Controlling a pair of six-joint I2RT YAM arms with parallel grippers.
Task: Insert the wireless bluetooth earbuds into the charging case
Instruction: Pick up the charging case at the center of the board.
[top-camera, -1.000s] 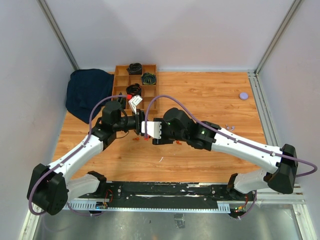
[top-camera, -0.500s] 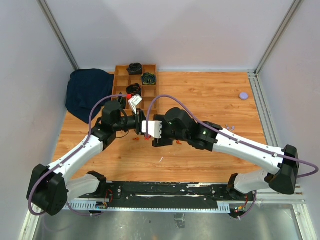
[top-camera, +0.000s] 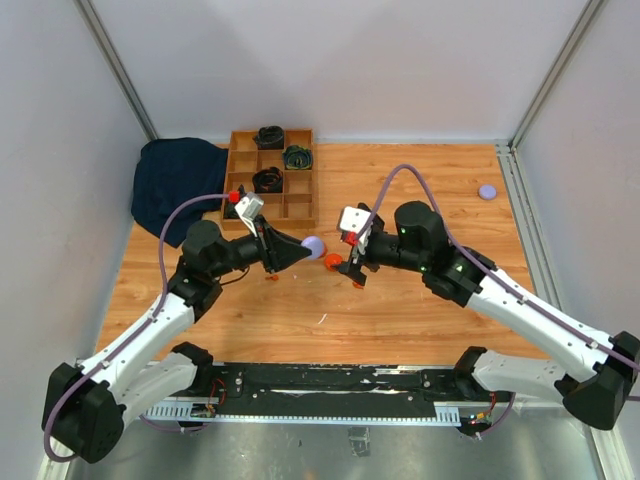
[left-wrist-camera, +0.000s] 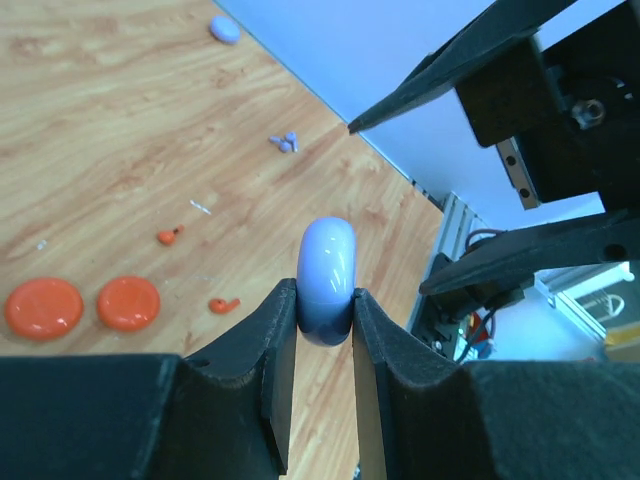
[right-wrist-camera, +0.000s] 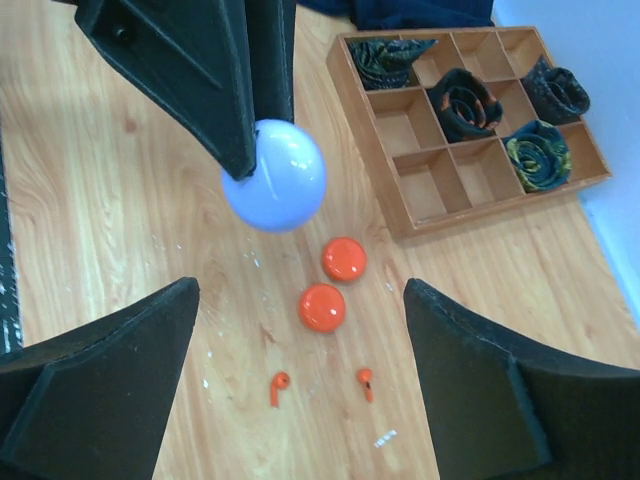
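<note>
Item: wireless bluetooth earbuds, loose on the tabletop (top-camera: 420, 190). Two orange-red earbuds (right-wrist-camera: 279, 385) lie near each other and just beside a pair of orange discs (right-wrist-camera: 322, 307); pale lilac earbuds (left-wrist-camera: 286, 142) lie together well apart, toward the right edge. None is seated in a case yet. Item: lilac case (left-wrist-camera: 327, 275), round, glossy and pebble-shaped, judged to be the charging case. It is held edge-on above the tabletop with its lid apparently closed. Left hand (left-wrist-camera: 325, 300): nearly shut, its fingers pinching the case across its thickness. Right hand (right-wrist-camera: 300, 283): spread wide and empty, facing the case above the orange discs. Also present: a second lilac disc (top-camera: 487, 191) at the far right, a wooden compartment tray (right-wrist-camera: 425, 195) with coiled bands, and a dark cloth (top-camera: 170, 185). Handling, judged: the earbuds are featherweight, rigid, smooth plastic, liable to skid or flick away under a closing finger. They are best taken across the bulbous head with the stem left free to enter its socket. The case shell is slick and curved, and a narrow pinch may let it twist, so grip it firmly across the flat faces.
</note>
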